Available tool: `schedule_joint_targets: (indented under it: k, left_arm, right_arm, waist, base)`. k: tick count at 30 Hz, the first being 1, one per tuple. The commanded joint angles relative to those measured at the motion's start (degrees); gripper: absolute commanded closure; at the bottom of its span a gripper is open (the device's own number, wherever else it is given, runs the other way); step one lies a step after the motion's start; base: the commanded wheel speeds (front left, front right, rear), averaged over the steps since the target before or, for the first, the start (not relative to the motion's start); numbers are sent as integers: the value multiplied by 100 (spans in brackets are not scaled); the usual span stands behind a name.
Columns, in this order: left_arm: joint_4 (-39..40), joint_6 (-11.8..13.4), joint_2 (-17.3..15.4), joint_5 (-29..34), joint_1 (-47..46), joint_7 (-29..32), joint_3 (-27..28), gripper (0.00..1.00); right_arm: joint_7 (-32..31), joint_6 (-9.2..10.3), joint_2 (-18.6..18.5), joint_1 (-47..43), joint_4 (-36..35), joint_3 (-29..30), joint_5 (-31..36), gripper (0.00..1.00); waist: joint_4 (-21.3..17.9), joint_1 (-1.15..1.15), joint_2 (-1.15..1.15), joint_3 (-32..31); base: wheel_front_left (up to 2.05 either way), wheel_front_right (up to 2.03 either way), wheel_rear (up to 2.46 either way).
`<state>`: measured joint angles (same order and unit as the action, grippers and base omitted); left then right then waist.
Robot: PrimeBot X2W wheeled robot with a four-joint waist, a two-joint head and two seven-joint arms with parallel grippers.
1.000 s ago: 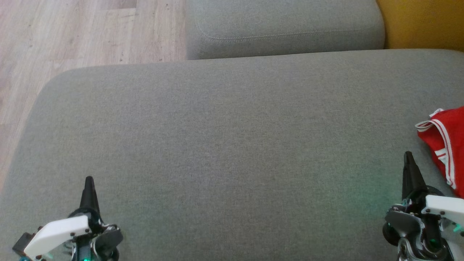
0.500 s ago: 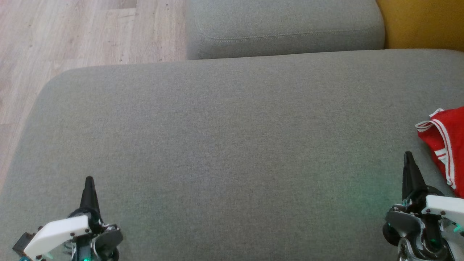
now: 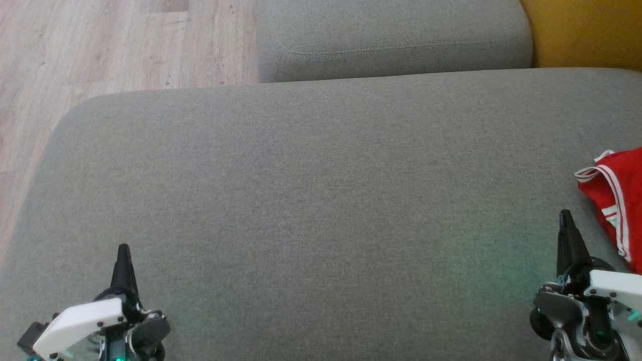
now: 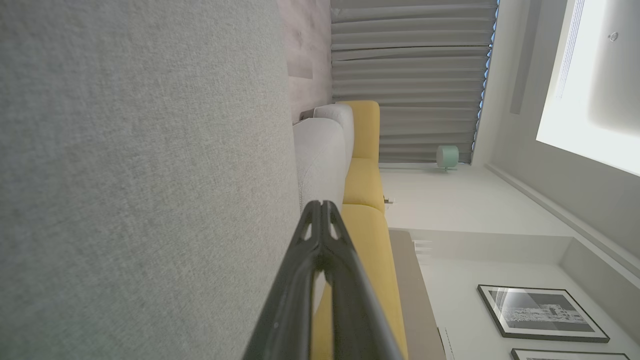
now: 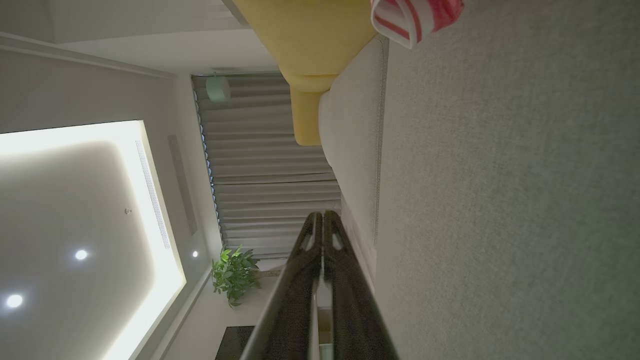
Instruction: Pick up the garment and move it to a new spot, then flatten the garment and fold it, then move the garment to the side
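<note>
Red garment (image 3: 619, 195) with white stripes along its hems, and it lies crumpled at the right edge of the grey seat cushion (image 3: 321, 200), about halfway between front and back. Part of it runs off the side of the head view. Any label on it is too small to make out. From the right wrist it shows as a striped red-and-white fold on the grey fabric, close to the yellow upholstery (image 3: 582, 30).

Over to the right pincer (image 3: 565, 215): it's closed right down, the two dark fingers pressed together into one point, gripping nothing. It hovers over the front right corner of the cushion, its tip just beside the garment's near hem, with a strip of bare grey between them.

The left pincer (image 3: 123, 249) sits over the front left corner, well apart from the garment. In its wrist view the tips meet, and it holds nothing.

A back cushion (image 3: 391, 35) lies past the far edge, with wooden floor (image 3: 100, 45) off to the left. The left wrist view catches a pleated curtain (image 4: 410, 75) and framed prints (image 4: 542, 312), too small to read.
</note>
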<state>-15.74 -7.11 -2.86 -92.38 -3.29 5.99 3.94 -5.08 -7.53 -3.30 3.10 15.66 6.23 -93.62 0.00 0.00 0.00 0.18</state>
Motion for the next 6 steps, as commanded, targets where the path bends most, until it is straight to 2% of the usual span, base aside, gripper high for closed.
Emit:
schedule_joint_targets:
  k: [1,6]
  left_arm:
    - [169,-37,-25,-2,-287,27,230,100]
    - [169,-37,-24,0,-287,29,233,100]
  right_arm:
    - [-44,4,-46,297,-170,-92,45,100]
    - [-50,4,-40,298,-170,-84,52,100]
  waist:
    - [0,0,0,0]
    - [0,0,0,0]
  base:
    - [0,0,0]
    - [0,0,0]
